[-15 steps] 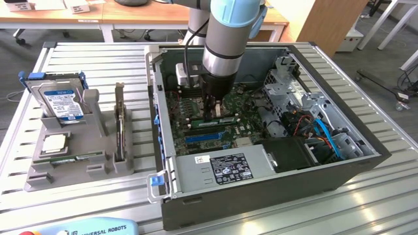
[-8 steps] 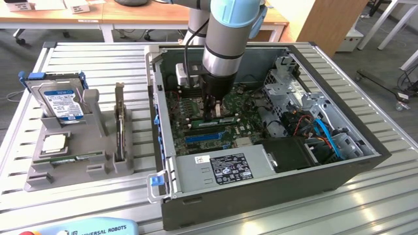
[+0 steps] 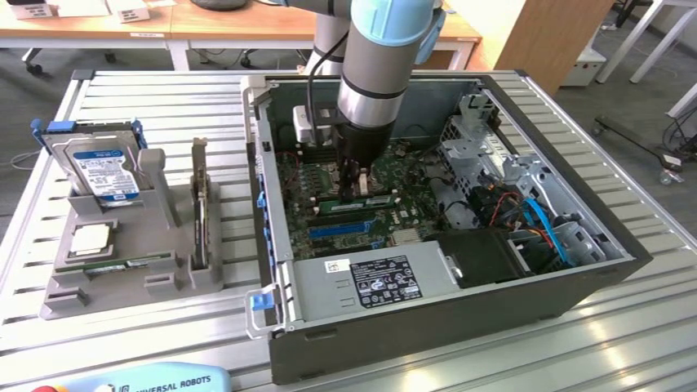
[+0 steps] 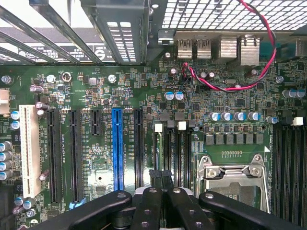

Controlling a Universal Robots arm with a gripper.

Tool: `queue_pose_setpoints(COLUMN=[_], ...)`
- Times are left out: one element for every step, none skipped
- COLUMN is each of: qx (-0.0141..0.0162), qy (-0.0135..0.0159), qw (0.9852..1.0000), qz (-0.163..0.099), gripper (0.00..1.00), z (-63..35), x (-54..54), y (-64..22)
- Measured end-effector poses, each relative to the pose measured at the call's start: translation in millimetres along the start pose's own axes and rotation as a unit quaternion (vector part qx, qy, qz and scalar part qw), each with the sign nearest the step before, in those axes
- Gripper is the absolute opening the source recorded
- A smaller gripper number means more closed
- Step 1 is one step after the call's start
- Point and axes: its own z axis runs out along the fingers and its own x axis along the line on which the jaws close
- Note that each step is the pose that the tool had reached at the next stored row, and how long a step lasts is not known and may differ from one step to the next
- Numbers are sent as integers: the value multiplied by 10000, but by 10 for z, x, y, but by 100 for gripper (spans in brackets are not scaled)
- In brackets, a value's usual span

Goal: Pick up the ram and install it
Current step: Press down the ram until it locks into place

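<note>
My gripper [image 3: 351,193] reaches down into the open computer case [image 3: 610,245], over the motherboard [image 3: 409,175]. A narrow green stick, the ram [image 3: 374,202], stands on edge on the board right under the fingertips. I cannot tell whether they touch it. In the wrist view the black fingers [image 4: 149,201] are pressed together and the gripper [image 4: 160,176] is shut, with nothing between the tips. The tips hover over the black memory slots [image 4: 175,155] with white clips [image 4: 182,126], next to the processor socket [image 4: 232,175].
A grey tray [image 3: 65,302] at the exterior view's left holds a hard drive [image 3: 100,170], a square silver chip [image 3: 91,237], an upright dark card [image 3: 199,216] and a thin green strip [image 3: 130,263]. Inside the case are the power supply [image 3: 365,282], a drive cage [image 3: 479,143] and blue cables [image 3: 544,224].
</note>
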Motion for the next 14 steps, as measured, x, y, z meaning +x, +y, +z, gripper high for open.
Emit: queue_pose_setpoints(qx=[0, 0, 0, 0, 0, 0, 0, 0, 0, 0, 0, 0, 0, 0], qy=[0, 0, 0, 0, 0, 0, 0, 0, 0, 0, 0, 0, 0, 0], qw=[10000, 10000, 10000, 10000, 10000, 10000, 10000, 10000, 10000, 10000, 10000, 10000, 10000, 10000], qz=[0, 0, 0, 0, 0, 0, 0, 0, 0, 0, 0, 0, 0, 0], gripper=[10, 10, 10, 10, 10, 10, 10, 10, 10, 10, 10, 10, 10, 10], z=[0, 0, 1, 3, 4, 3, 4, 4, 4, 4, 4, 4, 4, 4], x=[0, 0, 0, 0, 0, 0, 0, 0, 0, 0, 0, 0, 0, 0], y=[0, 0, 0, 0, 0, 0, 0, 0, 0, 0, 0, 0, 0, 0])
